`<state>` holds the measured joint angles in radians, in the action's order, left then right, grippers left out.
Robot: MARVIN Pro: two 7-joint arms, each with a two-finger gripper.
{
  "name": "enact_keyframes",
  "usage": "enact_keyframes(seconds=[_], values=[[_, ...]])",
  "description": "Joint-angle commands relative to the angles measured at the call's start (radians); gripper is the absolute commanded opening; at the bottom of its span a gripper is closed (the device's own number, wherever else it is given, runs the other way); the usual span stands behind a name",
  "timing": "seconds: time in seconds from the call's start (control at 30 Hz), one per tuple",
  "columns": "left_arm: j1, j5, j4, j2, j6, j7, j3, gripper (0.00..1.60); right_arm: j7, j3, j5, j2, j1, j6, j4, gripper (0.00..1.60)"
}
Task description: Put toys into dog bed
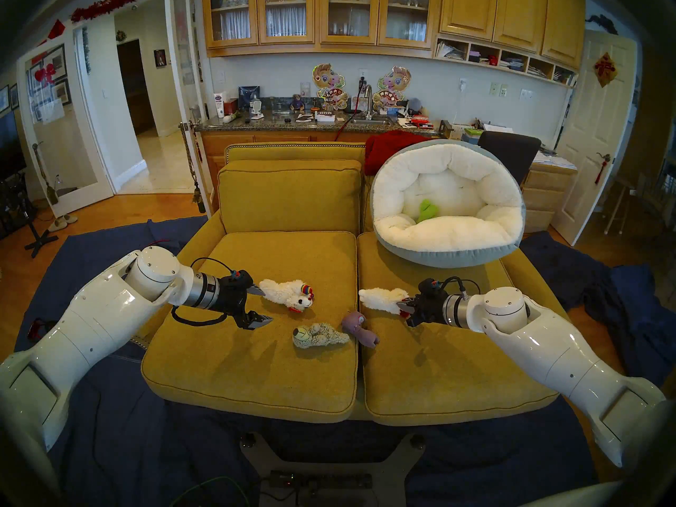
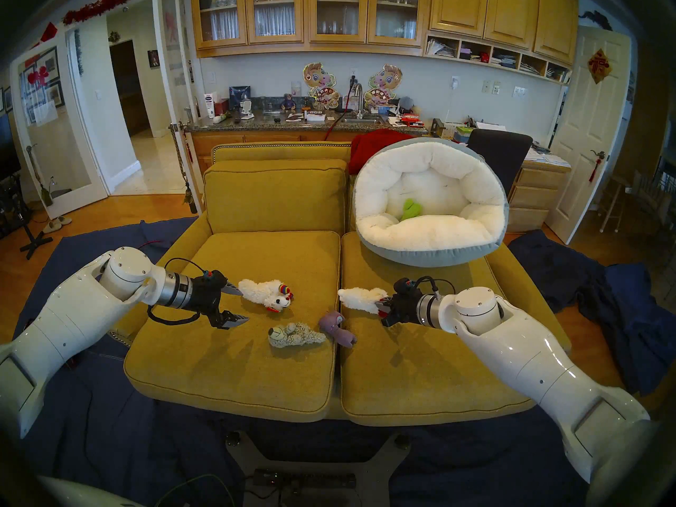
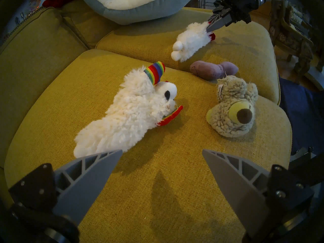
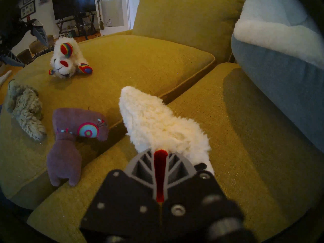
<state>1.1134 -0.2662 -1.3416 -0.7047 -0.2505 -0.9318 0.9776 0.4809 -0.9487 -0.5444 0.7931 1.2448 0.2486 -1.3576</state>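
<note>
Got my right pincer point(image 1: 402, 306) clamped on the red ear of the white lamb point(image 1: 382, 300), body sticking out toward the sofa's middle, so the dog bed point(image 1: 448, 254) sits just behind it, while the left pincer point(image 1: 260, 304) hangs wide open, empty.

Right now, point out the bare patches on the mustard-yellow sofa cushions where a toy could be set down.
Free: the left seat cushion's front half, nearer than the shaggy beige animal; the right seat cushion's front, nearer than the right gripper. Crowded: the middle seam, with the purple animal, the shaggy beige animal and the held white lamb with dark-red ears. The round white-and-grey-blue dog bed fills the right cushion's back.
</note>
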Motion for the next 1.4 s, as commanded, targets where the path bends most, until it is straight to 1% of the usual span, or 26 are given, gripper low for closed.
enact_keyframes(seconds=[0.0,0.13,0.17,0.2,0.23,0.3,0.47,0.63,0.67,0.7,0.8,0.83,0.87,0.9,1.0,1.1,1.17,1.2,1.23,1.27,1.33,1.37], values=[[-0.032,-0.004,-0.01,0.0,0.002,0.001,0.019,1.6,0.013,-0.055,-0.023,-0.061,-0.008,-0.034,-0.113,0.0],[-0.031,-0.004,-0.01,0.0,0.002,0.002,0.019,1.6,0.017,-0.08,-0.034,-0.09,-0.006,-0.035,-0.165,0.0],[-0.031,-0.004,-0.01,0.0,0.002,0.002,0.019,1.6,0.008,-0.091,-0.04,-0.104,0.003,-0.029,-0.195,0.0],[-0.031,-0.004,-0.01,0.0,0.002,0.002,0.019,1.6,0.015,-0.095,-0.042,-0.101,-0.006,-0.035,-0.186,0.0],[-0.031,-0.004,-0.01,0.0,0.002,0.002,0.019,1.6,0.005,-0.105,-0.047,-0.112,0.001,-0.029,-0.212,0.0],[-0.031,-0.004,-0.01,0.0,0.002,0.002,0.019,1.6,-0.005,-0.122,-0.054,-0.119,0.001,-0.023,-0.231,0.0],[-0.031,-0.004,-0.01,0.0,0.002,0.002,0.019,1.6,-0.039,-0.16,-0.069,-0.119,-0.016,-0.008,-0.247,0.0],[-0.031,-0.004,-0.01,0.0,0.002,0.002,0.019,1.6,-0.08,-0.198,-0.079,-0.099,-0.063,0.01,-0.234,0.0],[-0.031,-0.004,-0.01,0.0,0.002,0.002,0.019,1.6,-0.08,-0.198,-0.079,-0.099,-0.063,0.01,-0.234,0.0],[-0.03,-0.003,-0.01,0.0,0.003,0.002,0.019,1.6,-0.093,-0.209,-0.08,-0.09,-0.088,0.019,-0.223,0.0],[-0.03,-0.003,-0.01,0.0,0.003,0.003,0.018,1.6,-0.109,-0.231,-0.088,-0.075,-0.13,0.035,-0.208,0.0],[-0.03,-0.003,-0.01,0.0,0.003,0.003,0.018,1.6,-0.109,-0.231,-0.088,-0.075,-0.13,0.035,-0.208,0.0],[-0.029,-0.003,-0.01,0.0,0.003,0.003,0.018,1.6,-0.117,-0.251,-0.091,-0.069,-0.154,0.046,-0.203,0.0],[-0.029,-0.003,-0.01,0.0,0.003,0.003,0.018,1.6,-0.125,-0.292,-0.087,-0.064,-0.121,0.047,-0.221,0.0],[-0.028,-0.003,-0.01,0.001,0.003,0.003,0.018,1.6,-0.134,-0.301,-0.086,-0.057,-0.15,0.061,-0.211,0.0],[-0.028,-0.003,-0.01,0.001,0.003,0.003,0.018,1.6,-0.16,-0.335,-0.071,-0.031,-0.173,0.088,-0.199,0.0],[-0.028,-0.003,-0.01,0.001,0.003,0.003,0.018,1.6,-0.168,-0.338,-0.065,-0.023,-0.183,0.095,-0.19,0.0],[-0.028,-0.003,-0.011,0.001,0.003,0.003,0.018,1.6,-0.175,-0.351,-0.06,-0.014,-0.176,0.098,-0.191,0.0],[-0.028,-0.003,-0.011,0.001,0.003,0.003,0.018,1.6,-0.195,-0.354,-0.046,0.012,-0.2,0.115,-0.164,0.0],[-0.028,-0.003,-0.011,0.001,0.003,0.003,0.018,1.6,-0.2,-0.346,-0.042,0.021,-0.219,0.122,-0.149,0.0],[-0.028,-0.003,-0.011,0.001,0.003,0.003,0.018,1.6,-0.209,-0.357,-0.035,0.031,-0.209,0.122,-0.146,0.0],[-0.028,-0.003,-0.011,0.001,0.003,0.003,0.018,1.6,-0.215,-0.348,-0.028,0.043,-0.233,0.131,-0.127,0.0]])
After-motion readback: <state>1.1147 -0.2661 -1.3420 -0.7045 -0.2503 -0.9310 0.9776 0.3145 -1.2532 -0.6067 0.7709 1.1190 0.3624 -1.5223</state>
